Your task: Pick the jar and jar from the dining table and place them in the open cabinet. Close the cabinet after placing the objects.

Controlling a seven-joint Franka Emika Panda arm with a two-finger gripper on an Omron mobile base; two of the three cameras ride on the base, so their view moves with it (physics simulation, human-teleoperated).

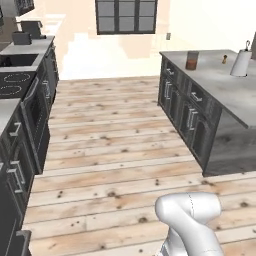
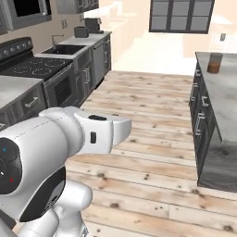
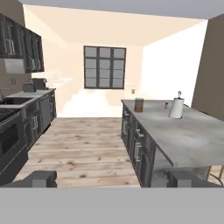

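From the left base view, the dining table [image 1: 235,95] stands at the right with its marble top over dark panelled drawers. A jar [image 1: 192,60] with reddish-brown filling stands upright near the table's far left corner. Further right sit a tiny brown shaker [image 1: 225,59] and a white paper-towel roll [image 1: 241,63]. The stove [image 1: 15,82] lines the left wall.

From the right base view, the same jar [image 2: 215,63] stands on the table's [image 2: 227,97] far end, well apart from the white arm [image 2: 69,139] in the foreground.

In the hand view, the jaws [image 3: 114,179] are spread wide and hold nothing, the two dark tips well apart. The jar [image 3: 138,105] stands on the table [image 3: 188,140] ahead, left of the shaker [image 3: 166,105] and the roll [image 3: 176,108].
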